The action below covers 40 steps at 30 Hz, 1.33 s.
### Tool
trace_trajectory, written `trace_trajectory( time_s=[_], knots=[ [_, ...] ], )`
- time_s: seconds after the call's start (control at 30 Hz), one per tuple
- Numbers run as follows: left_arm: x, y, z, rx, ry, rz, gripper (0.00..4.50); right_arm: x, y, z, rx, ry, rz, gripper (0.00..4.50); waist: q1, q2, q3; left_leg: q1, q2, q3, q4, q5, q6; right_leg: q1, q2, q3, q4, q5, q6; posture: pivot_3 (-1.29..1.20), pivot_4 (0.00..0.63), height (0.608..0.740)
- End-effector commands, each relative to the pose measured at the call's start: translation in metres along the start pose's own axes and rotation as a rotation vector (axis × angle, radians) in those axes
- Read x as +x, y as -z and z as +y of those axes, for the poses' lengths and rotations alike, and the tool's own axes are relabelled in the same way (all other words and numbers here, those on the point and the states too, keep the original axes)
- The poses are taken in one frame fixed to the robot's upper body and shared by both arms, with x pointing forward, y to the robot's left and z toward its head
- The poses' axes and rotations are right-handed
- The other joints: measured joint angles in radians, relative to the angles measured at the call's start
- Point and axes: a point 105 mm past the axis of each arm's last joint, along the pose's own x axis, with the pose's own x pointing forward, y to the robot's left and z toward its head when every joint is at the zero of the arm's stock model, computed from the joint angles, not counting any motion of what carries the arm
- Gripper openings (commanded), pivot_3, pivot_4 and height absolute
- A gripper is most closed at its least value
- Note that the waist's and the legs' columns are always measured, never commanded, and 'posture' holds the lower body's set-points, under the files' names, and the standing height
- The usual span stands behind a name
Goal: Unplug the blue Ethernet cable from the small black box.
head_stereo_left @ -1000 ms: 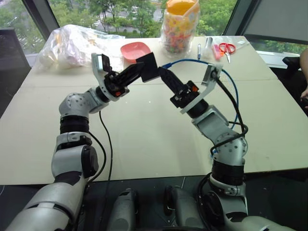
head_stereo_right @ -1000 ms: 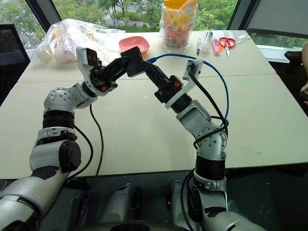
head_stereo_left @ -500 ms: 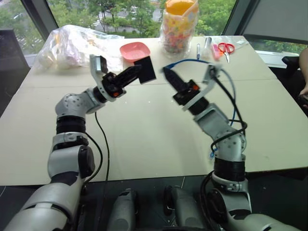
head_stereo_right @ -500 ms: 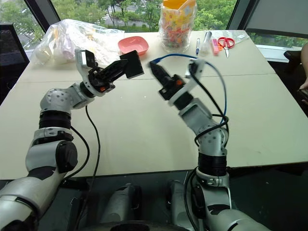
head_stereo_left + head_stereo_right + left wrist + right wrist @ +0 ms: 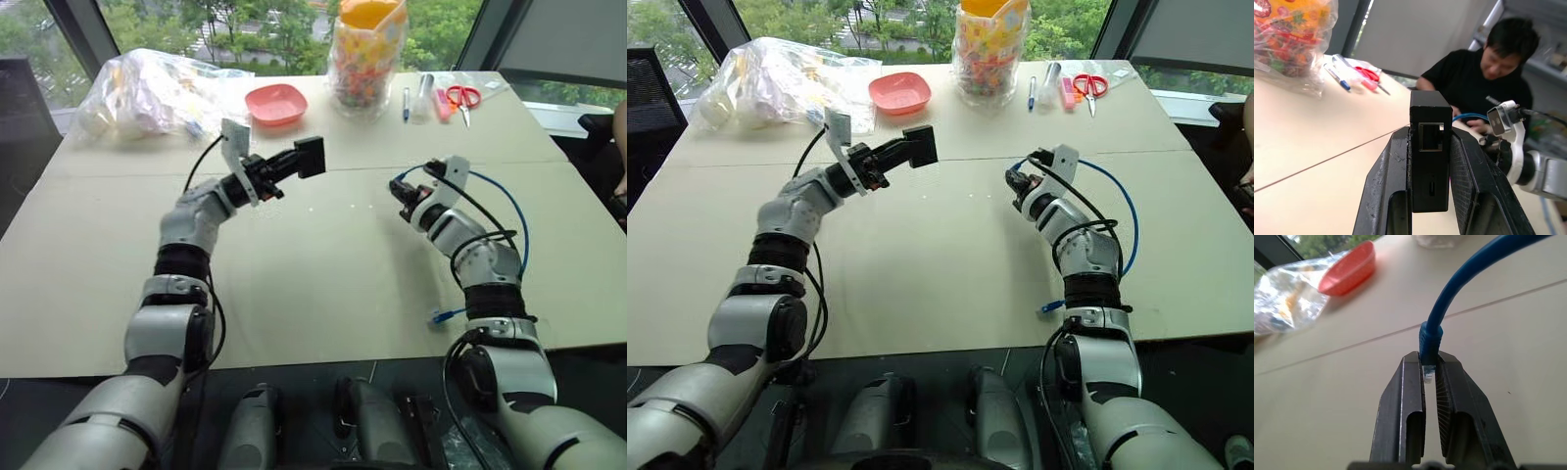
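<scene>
My left gripper (image 5: 297,162) is shut on the small black box (image 5: 311,156) and holds it above the table, left of centre. In the left wrist view the box (image 5: 1430,161) stands on edge between the fingers, and its square port (image 5: 1431,136) is empty. My right gripper (image 5: 400,188) hangs low over the table to the right, well apart from the box. It is shut on the plug (image 5: 1428,363) of the blue Ethernet cable (image 5: 516,217). The cord arcs around the right forearm, and its other plug (image 5: 446,315) lies near the table's front edge.
At the back of the table are a pink bowl (image 5: 275,103), a bag of colourful sweets (image 5: 367,49), a clear plastic bag (image 5: 147,93), pens (image 5: 405,102) and red scissors (image 5: 460,96). A person (image 5: 1484,73) sits beyond the right side.
The plug has left the box. My right gripper swung right and down with the cable. My left gripper sank a little and rolled with the box.
</scene>
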Motion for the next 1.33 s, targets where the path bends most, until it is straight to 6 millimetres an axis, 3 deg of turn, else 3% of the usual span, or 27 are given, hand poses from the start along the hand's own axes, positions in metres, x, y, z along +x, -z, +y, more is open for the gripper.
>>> trace_trajectory(
  time_s=[0.03,0.17,0.2,0.23,0.4,0.53,0.6,0.83,1.03,1.17,1.33],
  knots=[
    [0.011,-0.002,-0.002,0.105,-0.019,-0.019,0.47,0.004,-0.025,-0.003,-0.072,0.001,-0.069,1.72,-0.001,0.000,0.000,0.000,0.000,0.000,0.000,0.000,0.000,0.000,0.000,0.000,0.000,0.000,0.000,0.00,0.150,0.740],
    [0.023,0.005,-0.001,0.142,-0.053,-0.021,0.47,0.002,-0.023,-0.009,-0.095,0.019,-0.033,3.78,0.002,0.000,0.000,0.000,0.000,0.001,0.000,0.000,0.000,0.000,0.000,0.000,0.000,-0.002,0.003,0.00,0.150,0.740],
    [0.026,0.007,0.001,0.158,-0.074,-0.016,0.47,-0.002,-0.016,-0.002,-0.099,-0.023,0.007,4.39,0.003,0.000,0.000,0.000,0.000,0.001,0.001,0.000,0.000,0.000,0.000,0.000,0.000,-0.002,0.003,0.00,0.150,0.740],
    [0.028,0.009,0.002,0.171,-0.088,-0.014,0.47,-0.006,-0.011,0.004,-0.102,-0.056,0.036,4.46,0.003,0.000,0.000,0.000,0.000,0.001,0.001,0.000,0.000,0.000,0.000,0.000,0.000,-0.002,0.003,0.00,0.150,0.740],
    [0.041,0.030,0.002,0.234,-0.159,0.049,0.47,-0.050,0.018,0.059,-0.189,-0.268,0.096,4.46,0.008,0.000,0.000,-0.001,0.001,-0.002,0.000,-0.001,0.002,0.000,-0.001,-0.001,0.000,-0.003,0.005,0.00,0.150,0.740],
    [0.047,0.045,-0.003,0.251,-0.166,0.091,0.47,-0.072,0.015,0.072,-0.159,-0.280,0.018,4.46,0.005,0.000,0.000,-0.001,0.001,-0.001,0.000,-0.002,0.003,0.000,-0.004,-0.001,-0.001,-0.003,0.006,0.00,0.150,0.740],
    [0.049,0.051,-0.006,0.259,-0.157,0.112,1.53,-0.075,0.011,0.071,-0.148,-0.261,-0.011,4.50,0.005,0.000,0.000,-0.001,0.001,-0.001,0.002,-0.002,0.003,0.000,-0.004,-0.001,-0.001,-0.003,0.007,0.00,0.150,0.740],
    [0.047,0.056,-0.006,0.273,-0.124,0.159,4.33,-0.083,-0.006,0.060,-0.156,-0.224,-0.078,4.50,0.005,0.000,0.000,-0.001,0.001,-0.002,0.002,-0.002,0.003,0.001,-0.005,-0.003,-0.002,-0.003,0.007,0.00,0.150,0.740],
    [0.019,0.021,-0.001,0.235,0.019,0.100,4.47,-0.097,-0.010,0.050,-0.228,-0.243,-0.078,4.50,0.002,0.000,0.000,-0.001,0.001,-0.002,0.001,-0.003,0.003,0.000,-0.005,-0.003,-0.002,-0.003,0.007,0.00,0.150,0.740],
    [-0.029,-0.011,-0.007,0.152,0.071,0.089,4.47,-0.110,0.001,0.051,-0.268,-0.323,-0.015,4.50,-0.003,0.000,0.000,0.000,0.002,-0.001,0.000,-0.003,0.003,0.001,-0.004,-0.002,-0.001,-0.003,0.006,0.00,0.150,0.740],
    [-0.081,-0.012,-0.025,0.085,0.022,0.177,4.47,-0.121,0.015,0.052,-0.251,-0.381,0.050,4.50,0.002,0.000,0.000,0.000,0.002,-0.002,0.000,-0.002,0.003,0.001,-0.003,-0.001,-0.001,-0.003,0.006,0.00,0.150,0.740]
  ],
)
